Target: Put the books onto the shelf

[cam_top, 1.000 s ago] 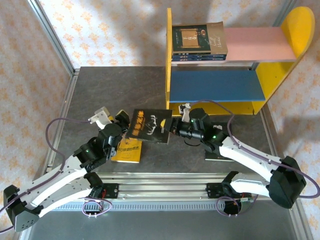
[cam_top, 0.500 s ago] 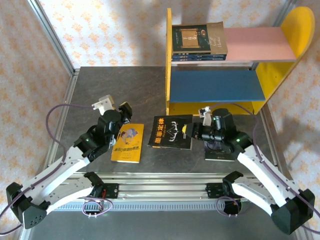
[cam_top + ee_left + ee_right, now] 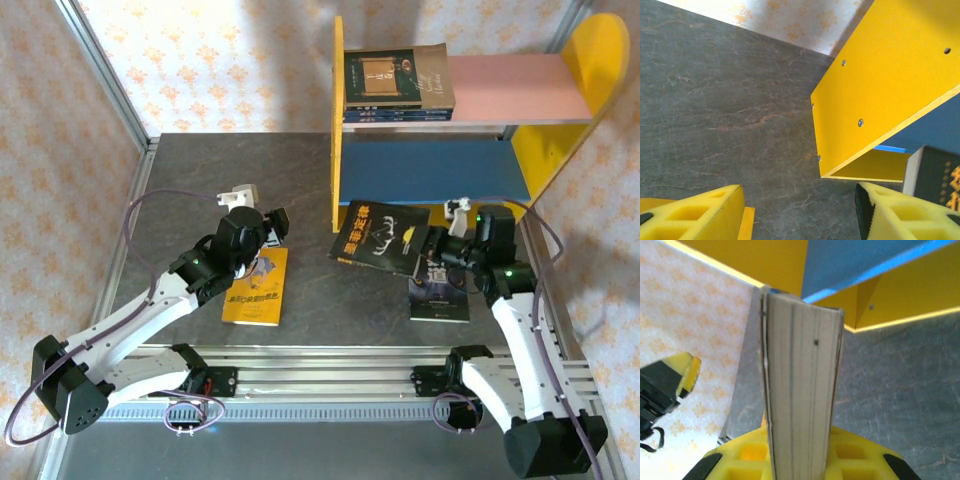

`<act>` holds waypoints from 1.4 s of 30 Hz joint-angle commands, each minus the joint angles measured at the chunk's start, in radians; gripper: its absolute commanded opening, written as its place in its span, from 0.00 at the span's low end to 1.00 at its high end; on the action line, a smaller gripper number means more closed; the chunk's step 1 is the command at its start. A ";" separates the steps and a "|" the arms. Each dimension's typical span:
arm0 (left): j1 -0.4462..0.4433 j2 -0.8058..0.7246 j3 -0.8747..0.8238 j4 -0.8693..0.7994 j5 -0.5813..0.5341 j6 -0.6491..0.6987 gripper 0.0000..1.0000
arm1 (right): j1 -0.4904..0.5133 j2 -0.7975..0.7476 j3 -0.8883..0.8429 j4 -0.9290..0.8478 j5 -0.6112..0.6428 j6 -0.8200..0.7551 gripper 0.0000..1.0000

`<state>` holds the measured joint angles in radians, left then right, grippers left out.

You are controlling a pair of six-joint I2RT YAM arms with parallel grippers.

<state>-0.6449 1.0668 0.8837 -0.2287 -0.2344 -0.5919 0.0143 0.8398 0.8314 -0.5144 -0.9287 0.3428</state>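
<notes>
Your right gripper (image 3: 432, 250) is clamped on the right edge of the thin black paperback with the yellow Chinese title (image 3: 383, 236). From overhead, the cover faces up just in front of the small two-tier shelf with yellow round-topped side panels (image 3: 337, 120), near the foot of the left panel and short of the blue lower board (image 3: 430, 168). The right wrist camera adds what the overhead view cannot: the book's pale page edge (image 3: 801, 390) seen end-on, pinched between the yellow fingers (image 3: 860, 460), with the blue board above and behind it. Your left gripper (image 3: 270, 232) hovers over the far end of the yellow paperback (image 3: 255, 290), which lies flat on the dark grey stone-look table (image 3: 200, 180). Its spread is hard to judge from above, but the left wrist camera shows its fingers (image 3: 695, 212) wide apart over bare table. On the pink upper board (image 3: 520, 85), a stack of paperbacks (image 3: 395, 85) lies flat against the left panel, the top one showing a framed picture. A dark paperback (image 3: 438, 300) lies on the table beneath the right arm.
</notes>
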 commanded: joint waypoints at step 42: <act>0.022 -0.003 0.004 -0.005 0.014 0.009 0.60 | -0.191 0.822 0.527 0.151 -0.523 -0.452 0.08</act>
<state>-0.6319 1.0527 0.8818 -0.2356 -0.2192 -0.5930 -0.1711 1.6474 1.2766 -0.2672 -1.3540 0.0223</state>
